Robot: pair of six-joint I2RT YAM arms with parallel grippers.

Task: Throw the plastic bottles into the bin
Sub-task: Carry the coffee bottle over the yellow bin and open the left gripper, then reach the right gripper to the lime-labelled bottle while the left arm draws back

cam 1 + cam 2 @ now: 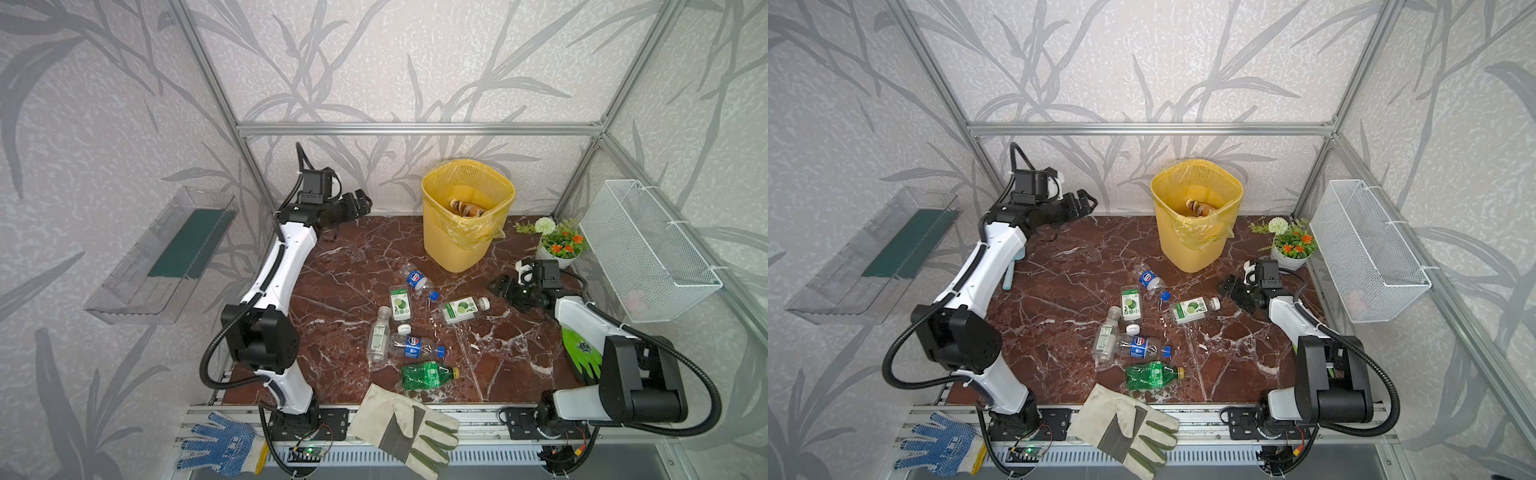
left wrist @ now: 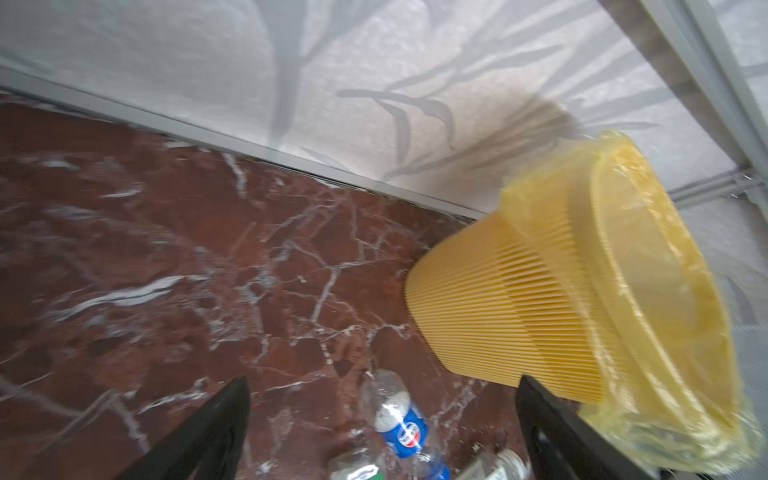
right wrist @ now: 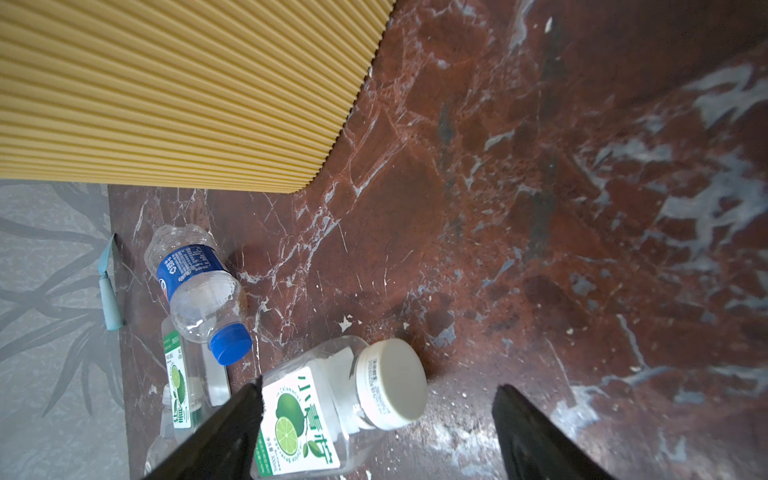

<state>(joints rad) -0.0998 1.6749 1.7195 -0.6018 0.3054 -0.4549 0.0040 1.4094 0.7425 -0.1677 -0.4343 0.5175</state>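
Left claw (image 1: pixel 362 202) (raised), right claw (image 1: pixel 505 294), both splayed

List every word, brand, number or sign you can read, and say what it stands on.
"小青柠": big green characters on the label of the white-capped lime bottle.
"330ml", as far as it can be made out: small print lower on that label.
Round red, white and blue logo, no legible word: the blue-label bottle.
Too small or blurred: that bottle's fine print, the label of the green-tinted bottle, the print on the green glove.
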